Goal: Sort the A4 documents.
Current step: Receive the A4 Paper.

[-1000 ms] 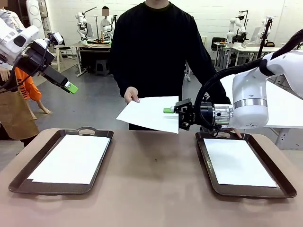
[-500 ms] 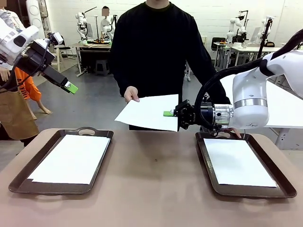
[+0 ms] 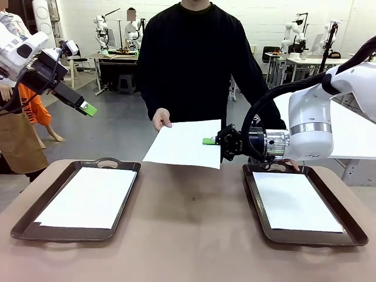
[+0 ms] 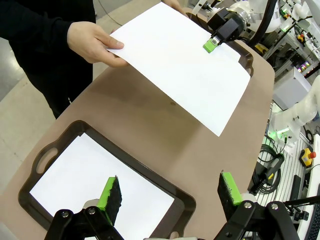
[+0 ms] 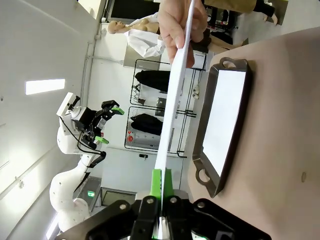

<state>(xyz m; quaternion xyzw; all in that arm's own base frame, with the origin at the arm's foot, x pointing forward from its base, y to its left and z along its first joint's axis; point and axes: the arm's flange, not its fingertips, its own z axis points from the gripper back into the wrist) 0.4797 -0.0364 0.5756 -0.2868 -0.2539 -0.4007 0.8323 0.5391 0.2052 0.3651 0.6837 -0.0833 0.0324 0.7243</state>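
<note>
Leftmost, the robot's left hand (image 3: 88, 109) hangs high above the surface (image 3: 188, 235), its green-padded fingers (image 4: 107, 194) spread wide with nothing between them. Below it a dark brown tray (image 3: 26, 220) sits on the left part of the surface with a white A4 sheet (image 3: 88, 197) lying flat inside. Over the middle, a third sheet (image 3: 185, 144) is held in the air above the far edge of the surface, nearly level. The person's hand (image 3: 161, 120) grips its far left corner, thumb on top. At its right edge the robot's right hand (image 3: 210, 140) is pinched tight on the paper, one green pad above and one below; the right wrist view shows the sheet edge-on, running straight out from between the closed fingers (image 5: 156, 182). To the right, a second dark tray (image 3: 352, 226) rests on the surface with another white sheet (image 3: 294, 202) flat inside it.
</note>
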